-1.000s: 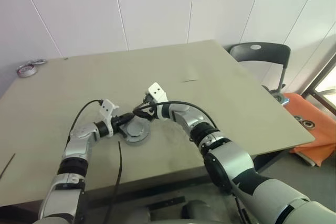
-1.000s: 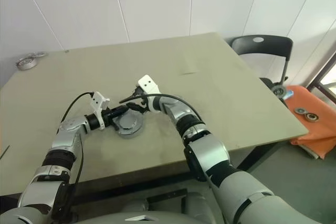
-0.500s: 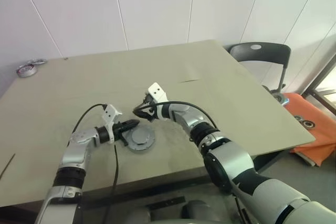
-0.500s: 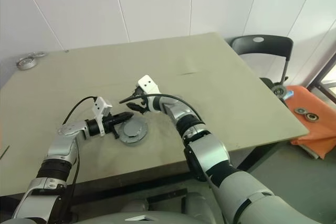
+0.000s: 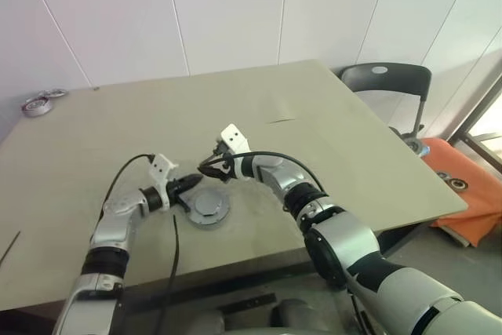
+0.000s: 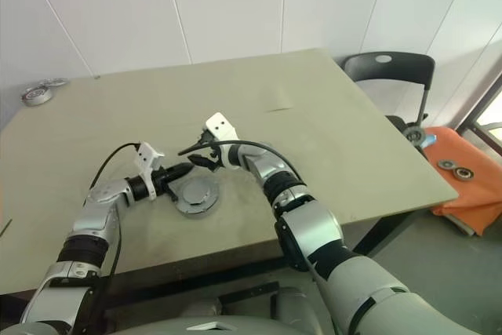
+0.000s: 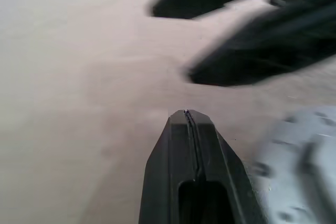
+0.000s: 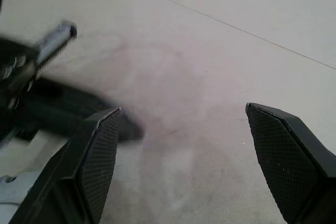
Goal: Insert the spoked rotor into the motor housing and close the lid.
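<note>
A round grey lid (image 5: 208, 205) lies flat in the near middle of the table (image 5: 329, 147), covering the motor housing beneath it. The spoked rotor is hidden. My left gripper (image 5: 198, 182) is shut with nothing in it, and its tip hovers just off the lid's far-left edge. In the left wrist view the shut fingers (image 7: 187, 145) point past the lid (image 7: 296, 171). My right gripper (image 5: 212, 167) hangs open just beyond the lid, holding nothing. Its two pads (image 8: 102, 153) stand wide apart over bare table.
Metal rings (image 5: 37, 103) lie at the table's far left corner. A black chair (image 5: 388, 84) stands past the right corner, and an orange cloth (image 5: 471, 194) with small parts is lower right. A thin dark stick (image 5: 9, 247) lies near the left edge.
The left gripper has barely moved and is still by the lid's far-left edge. The lidded part has slid slightly nearer. The right gripper has not moved.
</note>
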